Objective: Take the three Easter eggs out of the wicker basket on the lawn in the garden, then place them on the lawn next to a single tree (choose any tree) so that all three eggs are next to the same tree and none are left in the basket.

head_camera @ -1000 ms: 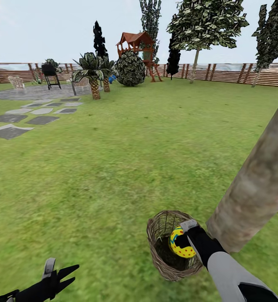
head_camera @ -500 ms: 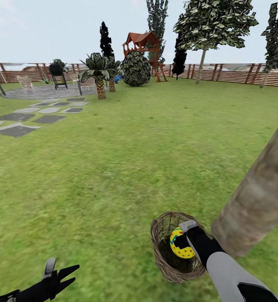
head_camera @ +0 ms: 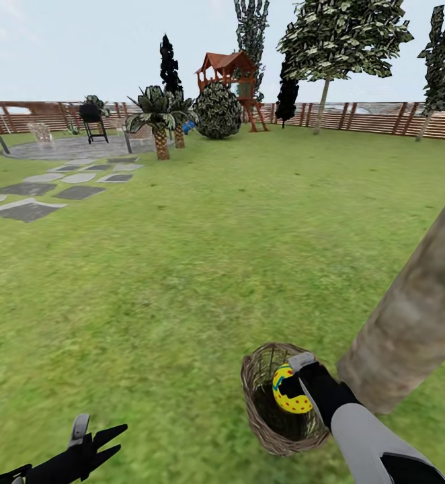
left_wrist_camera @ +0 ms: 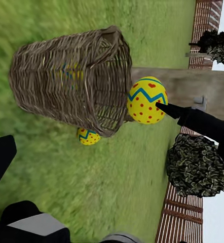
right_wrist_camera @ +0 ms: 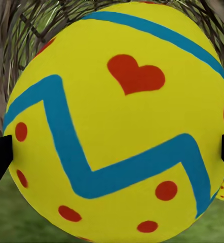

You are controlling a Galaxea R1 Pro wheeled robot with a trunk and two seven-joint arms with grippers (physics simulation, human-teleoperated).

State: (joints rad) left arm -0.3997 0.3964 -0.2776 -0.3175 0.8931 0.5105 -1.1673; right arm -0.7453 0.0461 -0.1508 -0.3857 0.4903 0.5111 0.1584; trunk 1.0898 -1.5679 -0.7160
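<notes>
Right gripper (head_camera: 291, 384) fingers pinching one Easter egg (head_camera: 289, 390) above the wicker basket (head_camera: 266, 417); left gripper (head_camera: 95, 440) fingers spread. Risk: catching the rim, tipping basket, dropping egg back.

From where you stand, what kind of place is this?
Most likely a fenced back garden: a wide lawn, a brown slatted fence along the far edge, and a wooden play tower among trees.

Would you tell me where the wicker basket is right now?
In the head view, the wicker basket sits on the lawn at lower right, beside the thick tree.
</notes>
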